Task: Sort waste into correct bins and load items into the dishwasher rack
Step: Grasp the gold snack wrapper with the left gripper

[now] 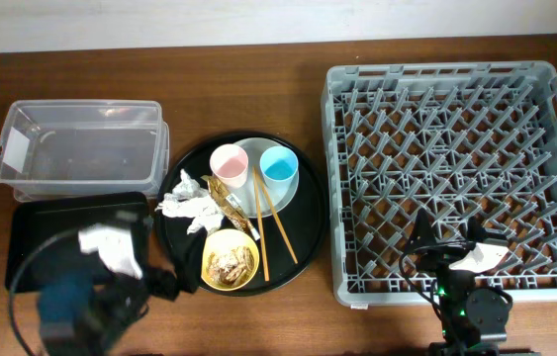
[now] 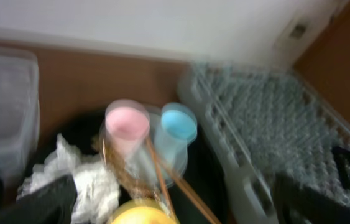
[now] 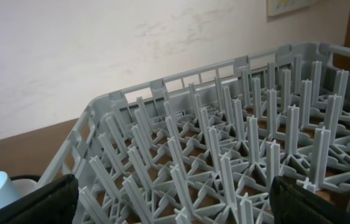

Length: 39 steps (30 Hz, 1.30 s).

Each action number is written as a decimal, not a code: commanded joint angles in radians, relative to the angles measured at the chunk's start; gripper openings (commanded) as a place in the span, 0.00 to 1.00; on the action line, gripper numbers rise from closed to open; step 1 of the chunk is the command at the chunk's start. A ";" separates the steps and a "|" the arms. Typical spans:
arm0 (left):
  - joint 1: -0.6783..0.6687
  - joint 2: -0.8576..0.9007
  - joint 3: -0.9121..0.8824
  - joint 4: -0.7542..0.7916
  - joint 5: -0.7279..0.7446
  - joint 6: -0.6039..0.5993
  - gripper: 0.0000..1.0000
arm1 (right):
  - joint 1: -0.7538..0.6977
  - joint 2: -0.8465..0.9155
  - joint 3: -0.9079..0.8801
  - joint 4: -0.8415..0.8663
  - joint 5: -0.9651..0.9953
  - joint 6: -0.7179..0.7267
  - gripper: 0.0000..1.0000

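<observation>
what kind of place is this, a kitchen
Likely a test bench, not a working kitchen: a wooden table by a plain wall, holding a grey dishwasher rack and a round tray of used dishes.

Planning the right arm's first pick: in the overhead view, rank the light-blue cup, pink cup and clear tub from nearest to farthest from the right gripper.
From the right gripper, over the front of the rack:
1. light-blue cup, closest to the rack's left wall.
2. pink cup, just left of it.
3. clear tub, far left of the table.
</observation>
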 commanded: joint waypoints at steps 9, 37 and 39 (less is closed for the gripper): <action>0.000 0.673 0.438 -0.343 0.256 0.076 0.00 | -0.005 -0.008 -0.005 -0.007 0.002 0.008 0.98; -0.378 1.105 0.319 -0.113 -0.459 -0.262 0.42 | -0.004 -0.008 -0.005 -0.007 0.002 0.008 0.98; -0.378 1.129 0.319 -0.087 -0.458 -0.262 0.44 | -0.005 -0.008 -0.005 -0.007 0.002 0.008 0.98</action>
